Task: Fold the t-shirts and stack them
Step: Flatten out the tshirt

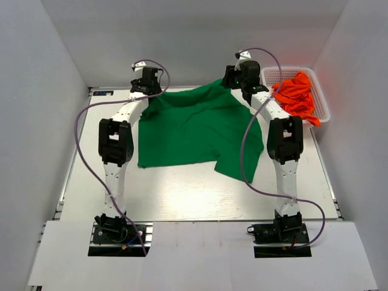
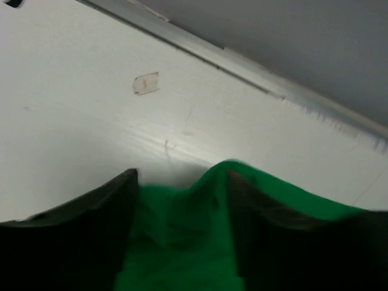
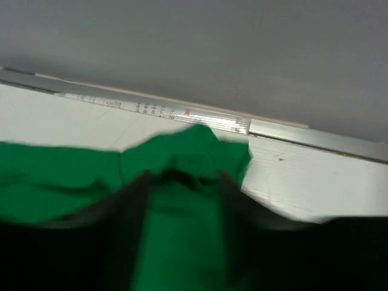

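The green t-shirt (image 1: pixel 194 130) lies spread over the far half of the counter (image 1: pixel 182 194), mostly flat. Its near right part reaches nearer than the rest, with a notch in the hem beside it. Its two far corners are being let go, one by each arm.

The left fingers (image 1: pixel 147 86) sit at the far left corner. In the left wrist view green cloth is bunched up between the two dark tips, which are opening well above the counter. The right fingers (image 1: pixel 237 80) are at the far right corner and are likewise opening, letting go of a fold of green. There the cloth rises off the counter in a small peak, close to the metal rail (image 3: pixel 151 109) along the far edge.

Both arms crowd the shirt. The left arm (image 1: pixel 115 142) runs along its left edge, and the right arm (image 1: pixel 284 139) lies just beside its right edge. The right arm's purple cable (image 1: pixel 244 145) loops across the green cloth there, while the left arm's cable (image 1: pixel 79 139) hangs out over bare counter to the left.

In the far right corner stands a white mesh basket (image 1: pixel 286 69) holding the orange t-shirts (image 1: pixel 296 94) in a crumpled heap — some orange cloth spills over its near rim. The basket is just right of the right arm's wrist, apart from the green shirt.

A small pale mark (image 2: pixel 145 83) shows on the counter beyond the left fingers.
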`<state>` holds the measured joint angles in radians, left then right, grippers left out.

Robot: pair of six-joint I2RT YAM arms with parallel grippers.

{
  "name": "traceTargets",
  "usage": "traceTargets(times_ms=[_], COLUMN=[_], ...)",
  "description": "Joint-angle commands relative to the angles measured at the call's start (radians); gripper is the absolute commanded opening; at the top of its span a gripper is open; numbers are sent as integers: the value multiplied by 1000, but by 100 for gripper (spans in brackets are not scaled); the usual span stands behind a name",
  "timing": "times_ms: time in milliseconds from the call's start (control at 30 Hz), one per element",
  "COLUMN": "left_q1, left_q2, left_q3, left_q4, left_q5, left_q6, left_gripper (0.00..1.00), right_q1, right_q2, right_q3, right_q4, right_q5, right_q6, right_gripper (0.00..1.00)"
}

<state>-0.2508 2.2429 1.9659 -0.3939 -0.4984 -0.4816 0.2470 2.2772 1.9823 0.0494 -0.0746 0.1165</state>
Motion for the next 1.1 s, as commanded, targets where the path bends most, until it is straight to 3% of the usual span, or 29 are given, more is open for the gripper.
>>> traceTargets(times_ms=[0,33,67,167,300,400,433,467,567,700,767,933,1067], left_q1=[27,41,41,62,73,73,73,73,73,73,73,73,73], left_q2=[39,62,81,71,-73,-247,-291,-387,-568,-721,-755,-775,-708], left_q3=[186,256,283,297,126,-86,-145,-203,-536,-800,-910,-1026,-1047], left_q4=[1,-28,-39,-48,-100,-164,-199,-221,-257,-257,-220,-188,-160], left_q5=[133,168,181,234,259,294,308,308,299,302,334,325,325], left_q6=[8,8,8,-11,-22,-86,-98,-113,-205,-281,-293,-333,-351], left_gripper=[80,100,100,100,100,100,100,100,100,100,100,100,87], right_q1=[-6,-5,-5,-5,9,35,41,52,72,86,95,101,101], right_q2=[41,54,61,36,-88,-266,-306,-438,-644,-871,-953,-1050,-1091], right_q3=[124,160,168,184,126,-81,-252,-308,-592,-905,-1038,-1184,-1287], right_q4=[55,58,61,47,-48,-123,-132,-140,-167,-235,-258,-319,-319], right_q5=[-26,-42,-60,-119,-171,-177,-162,-128,-58,-7,15,70,121], right_q6=[-41,-38,-34,-25,-3,11,26,38,106,207,232,311,367], right_gripper=[64,77,90,90,90,90,90,90,90,90,90,90,90])
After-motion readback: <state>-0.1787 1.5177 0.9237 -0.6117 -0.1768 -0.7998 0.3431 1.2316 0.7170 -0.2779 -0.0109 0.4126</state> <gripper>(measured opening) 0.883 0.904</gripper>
